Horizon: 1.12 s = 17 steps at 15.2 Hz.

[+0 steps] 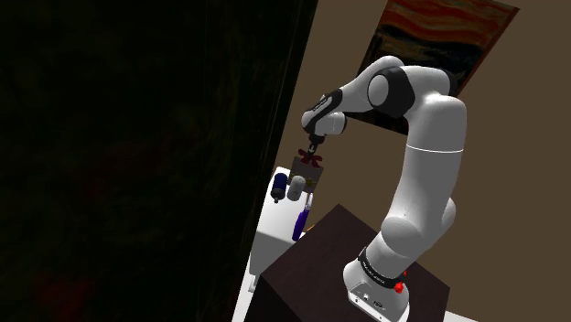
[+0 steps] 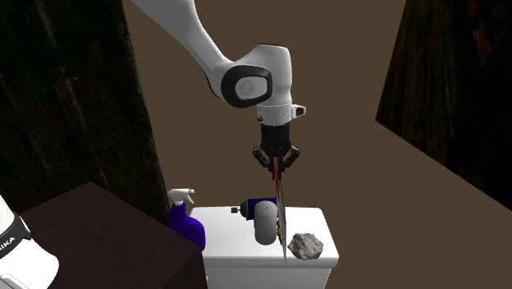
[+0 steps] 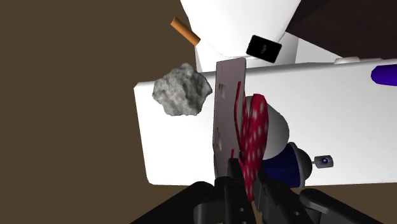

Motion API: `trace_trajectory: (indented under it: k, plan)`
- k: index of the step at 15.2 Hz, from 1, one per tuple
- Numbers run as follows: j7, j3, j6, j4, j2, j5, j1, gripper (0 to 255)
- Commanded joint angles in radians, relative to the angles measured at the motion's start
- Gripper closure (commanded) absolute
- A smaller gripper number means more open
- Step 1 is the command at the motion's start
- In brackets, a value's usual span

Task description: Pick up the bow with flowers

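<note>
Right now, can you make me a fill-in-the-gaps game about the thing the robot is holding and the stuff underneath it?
1. The gripper is ____ on the bow.
2. The bow's loops are ____ with pale dots.
3. The rock lying on the white tank is coloured ____.
4. The spray bottle on the tank has a ____ body.

Missing words: shut; red; grey; blue.
</note>
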Motion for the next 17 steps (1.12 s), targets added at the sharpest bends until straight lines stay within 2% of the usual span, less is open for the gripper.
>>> trace_trajectory:
  k: [1, 5, 17]
  plan:
    - [0.0, 0.001, -0.001, -0.001, 0.001, 0.0, 0.0, 255]
    - [0.0, 0.001, 0.0, -0.002, 0.0, 0.0, 0.0, 255]
    - [0.041, -0.04, -0.129, 0.011, -0.122, -0.067, 0.032, 255]
